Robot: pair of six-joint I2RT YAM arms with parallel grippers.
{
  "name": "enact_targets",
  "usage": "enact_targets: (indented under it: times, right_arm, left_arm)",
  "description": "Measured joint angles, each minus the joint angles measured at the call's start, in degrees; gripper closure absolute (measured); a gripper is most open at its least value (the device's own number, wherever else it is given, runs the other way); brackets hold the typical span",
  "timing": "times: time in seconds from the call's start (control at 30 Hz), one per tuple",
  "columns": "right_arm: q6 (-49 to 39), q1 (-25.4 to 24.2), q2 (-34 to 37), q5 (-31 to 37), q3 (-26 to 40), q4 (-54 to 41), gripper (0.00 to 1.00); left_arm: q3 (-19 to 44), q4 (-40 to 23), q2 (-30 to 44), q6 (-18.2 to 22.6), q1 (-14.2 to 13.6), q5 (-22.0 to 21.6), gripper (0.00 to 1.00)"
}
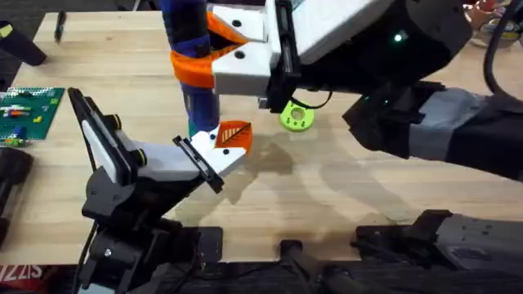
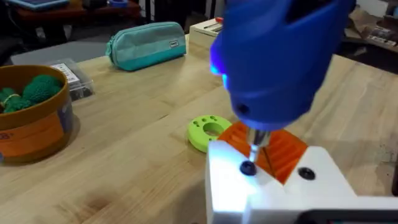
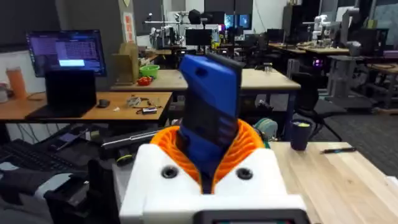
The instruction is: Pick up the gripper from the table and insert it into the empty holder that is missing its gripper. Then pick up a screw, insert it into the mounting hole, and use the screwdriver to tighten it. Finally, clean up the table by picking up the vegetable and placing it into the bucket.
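Right gripper (image 1: 214,55): orange fingers clamped on the screwdriver (image 1: 194,49).
Screwdriver: upright, tip on the screw (image 2: 247,168) in the holder (image 1: 192,159).
Left gripper: state unclear.
Gripper piece (image 1: 233,135): seated in holder.
Risk: tilt could slip the tip off the screw.

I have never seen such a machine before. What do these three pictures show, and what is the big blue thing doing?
Two robot arms work at a wooden table. One picture looks down from above. The other two come from small cameras on each arm's wrist.

The right arm's orange fingers hold the blue thing, a powered screwdriver. It points down at the white holder on the end of the left arm. The left wrist picture shows its tip on a dark screw beside the small orange finger piece seated there.

On the table lie a green disc, a teal pouch and an orange bucket with green things inside.
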Motion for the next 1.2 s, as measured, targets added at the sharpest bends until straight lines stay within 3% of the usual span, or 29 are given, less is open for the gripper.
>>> enact_targets:
  times: [1.2]
  right_arm:
    - [0.0,-0.7,0.0,-0.1,0.0,-4.3,0.936]
  left_arm:
    - [0.0,0.0,0.0,0.0,0.0,0.0,0.984]
